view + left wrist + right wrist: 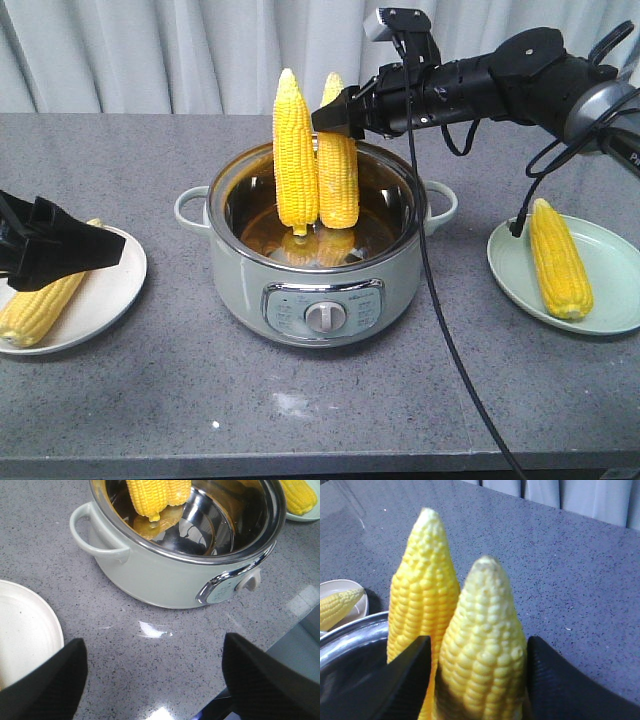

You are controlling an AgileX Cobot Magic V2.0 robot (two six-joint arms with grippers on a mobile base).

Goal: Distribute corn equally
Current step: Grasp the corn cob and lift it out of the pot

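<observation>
Corn cobs point(296, 150) are standing tip-up in the pot point(240, 290), with one more lying on the 9 o'clock plate point(110, 290) and on the 3 o'clock plate point(615, 280). The right gripper point(479, 647) is straddling the paler cob point(338, 175) in the pot just below its tip, fingers point(410, 675) close in; I cannot tell whether they're pinching. The left gripper point(152, 645) is hanging wide open. Cobs are looking stiff but slippery, and I'm above the thicker body

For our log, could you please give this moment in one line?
pot: two cobs standing; right fingers: flanking paler cob; left fingers: open; white plate: cob; green plate: cob
</observation>
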